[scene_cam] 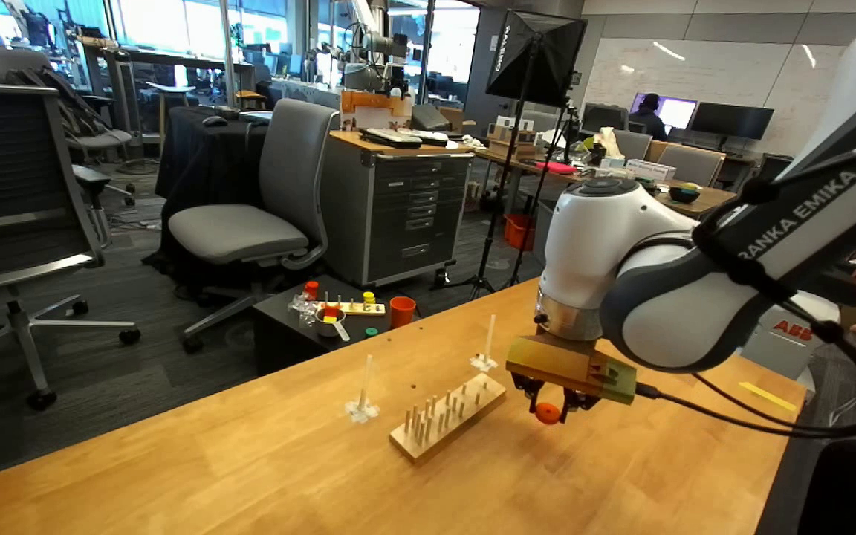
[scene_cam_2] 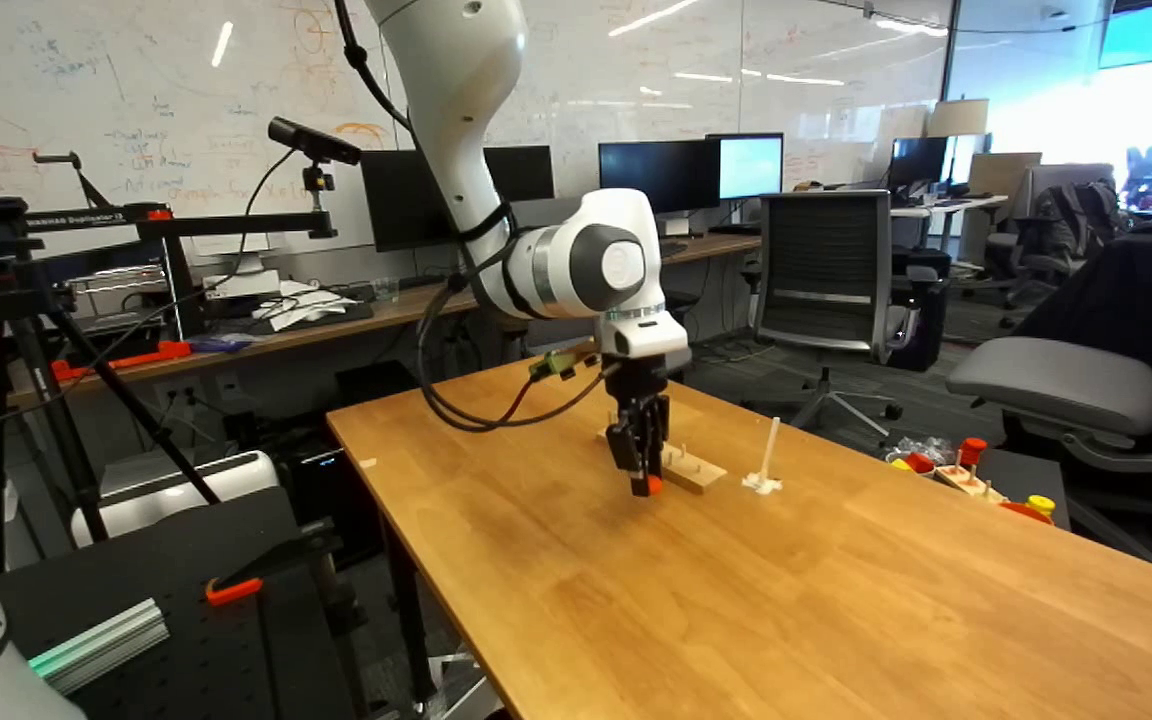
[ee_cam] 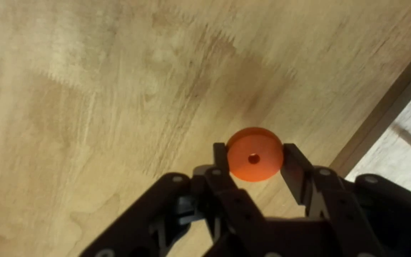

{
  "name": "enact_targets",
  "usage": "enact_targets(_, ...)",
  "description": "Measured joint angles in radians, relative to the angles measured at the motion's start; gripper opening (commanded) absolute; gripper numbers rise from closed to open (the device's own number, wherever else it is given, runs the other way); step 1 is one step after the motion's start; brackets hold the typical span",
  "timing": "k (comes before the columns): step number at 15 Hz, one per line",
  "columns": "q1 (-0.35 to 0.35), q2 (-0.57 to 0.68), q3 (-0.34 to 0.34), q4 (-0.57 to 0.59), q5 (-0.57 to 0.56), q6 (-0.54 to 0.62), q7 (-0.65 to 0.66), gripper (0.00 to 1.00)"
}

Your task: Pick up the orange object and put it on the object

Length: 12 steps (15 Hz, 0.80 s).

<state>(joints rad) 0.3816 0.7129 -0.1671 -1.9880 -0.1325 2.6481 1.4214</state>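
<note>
orange, likely light, stiff and slick, the disc [ee_cam: 254, 170] is best held across its rim, just as the gripper [scene_cam: 548, 416] pinches it near the board [scene_cam: 450, 420], its hole left free, and it clears the table [scene_cam: 324, 468].

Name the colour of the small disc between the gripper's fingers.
The disc is orange, showing best in the wrist view.
</note>
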Motion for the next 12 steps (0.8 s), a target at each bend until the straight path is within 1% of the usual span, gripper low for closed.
enact_targets(2, -0.007, -0.041, 0.028, 0.005, -0.002, -0.098, -0.086, 0.17)
enact_targets(6, -0.044, -0.102, 0.097, 0.028, -0.002, -0.279, -0.270, 0.17)
enact_targets(9, -0.070, -0.117, 0.134, 0.058, -0.002, -0.392, -0.415, 0.17)
enact_targets(12, -0.083, -0.117, 0.150, 0.093, -0.002, -0.511, -0.555, 0.17)
